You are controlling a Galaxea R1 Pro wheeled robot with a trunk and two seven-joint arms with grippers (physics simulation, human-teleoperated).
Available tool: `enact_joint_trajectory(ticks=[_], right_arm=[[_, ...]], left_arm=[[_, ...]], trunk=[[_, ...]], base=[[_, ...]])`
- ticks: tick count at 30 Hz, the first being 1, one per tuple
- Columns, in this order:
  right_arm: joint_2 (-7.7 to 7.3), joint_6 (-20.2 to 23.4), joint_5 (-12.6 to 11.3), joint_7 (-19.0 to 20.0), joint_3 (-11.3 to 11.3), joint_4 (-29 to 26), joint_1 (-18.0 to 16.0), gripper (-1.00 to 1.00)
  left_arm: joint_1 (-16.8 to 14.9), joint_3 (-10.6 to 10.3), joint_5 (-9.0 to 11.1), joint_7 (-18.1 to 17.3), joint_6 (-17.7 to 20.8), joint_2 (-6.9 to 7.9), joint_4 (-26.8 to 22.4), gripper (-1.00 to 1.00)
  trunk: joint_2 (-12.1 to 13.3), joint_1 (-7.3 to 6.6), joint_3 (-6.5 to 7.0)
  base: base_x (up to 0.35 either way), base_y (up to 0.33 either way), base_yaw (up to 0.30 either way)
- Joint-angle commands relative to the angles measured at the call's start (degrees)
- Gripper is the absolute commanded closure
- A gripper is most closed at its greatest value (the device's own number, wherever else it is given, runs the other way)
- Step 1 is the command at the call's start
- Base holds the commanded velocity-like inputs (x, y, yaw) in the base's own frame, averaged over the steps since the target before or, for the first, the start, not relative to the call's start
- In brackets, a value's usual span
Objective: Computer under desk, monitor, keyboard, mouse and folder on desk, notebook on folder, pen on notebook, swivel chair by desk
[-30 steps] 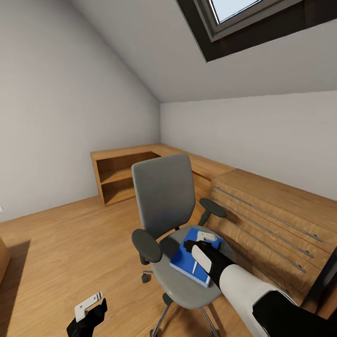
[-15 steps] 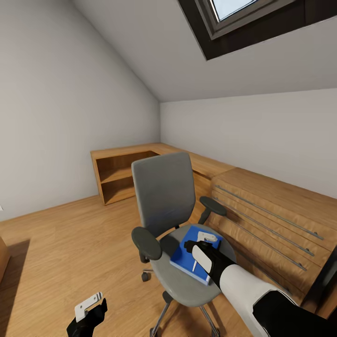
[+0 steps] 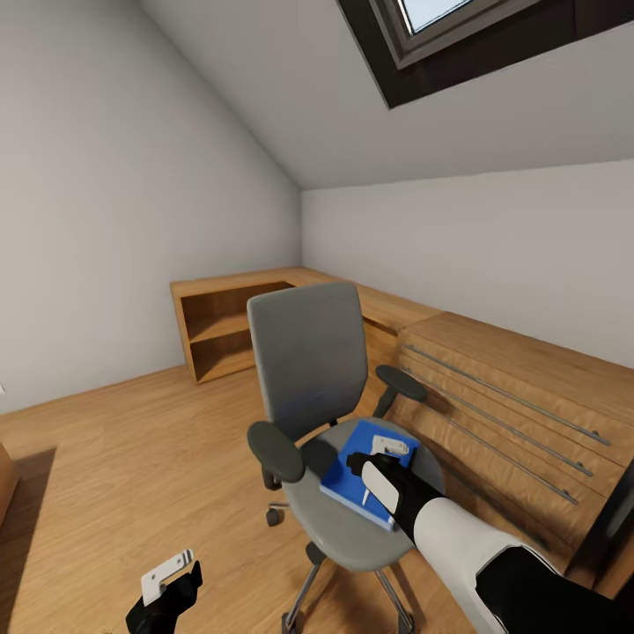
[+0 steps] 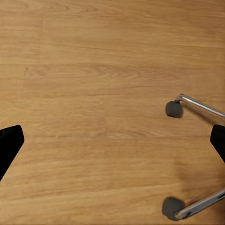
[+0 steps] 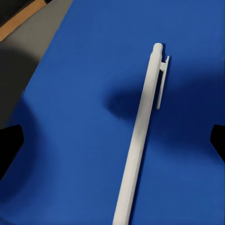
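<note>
**A:** Where is the pen (image 5: 140, 140) from the right claw (image 5: 112, 140)?

**B:** Straight under it. The wrist camera looks down the claw onto the blue folder (image 5: 84, 93), and the white pen lies flat on that folder, passing through the gap between the two dark fingertips (image 5: 9, 145). The tips stand wide apart, one at each side of the picture, so the claw is open and holds nothing.

**A:** And which way does the pen run?

**B:** Its long axis crosses the line between the fingertips at a steep angle, not quite square to it; the clip end points away from the wrist. I'd judge that a drop and a close would catch the barrel across its width, with perhaps a small twist of the wrist first.

**A:** From the head camera?

**B:** The folder (image 3: 357, 475) lies on the seat of the swivel chair (image 3: 308, 370), toward its right side. The pen (image 3: 365, 497) sits near the folder's near edge, just left of the right claw (image 3: 374, 467), and a small pale part of that claw shows over the folder's far corner.

**A:** The other arm?

**B:** The left claw (image 3: 167, 577) hangs low at the near left, well apart from the chair, over wooden floor (image 4: 93, 93) with two chair casters (image 4: 173, 108) in its camera. Its tips are spread too, open and empty. The right arm is clearly the nearer one.
</note>
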Motion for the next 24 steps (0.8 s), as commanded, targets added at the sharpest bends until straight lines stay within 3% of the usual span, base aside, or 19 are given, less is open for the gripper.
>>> enact_joint_trajectory(ticks=[1,24], right_arm=[[-0.03,0.3,-0.3,-0.4,0.5,-0.1,0.0,-1.0],[-0.06,0.2,-0.3,-0.6,0.5,-0.3,0.0,-1.0]], left_arm=[[-0.1,-0.4,0.6,0.4,-0.5,0.11,0.0,-1.0],[-0.1,-0.4,0.5,0.4,-0.6,0.05,-0.1,-1.0]], trunk=[[-0.4,0.22,-0.24],[-3.7,1.98,-1.68]], base=[[0.0,0.0,0.0],[0.0,0.0,0.0]])
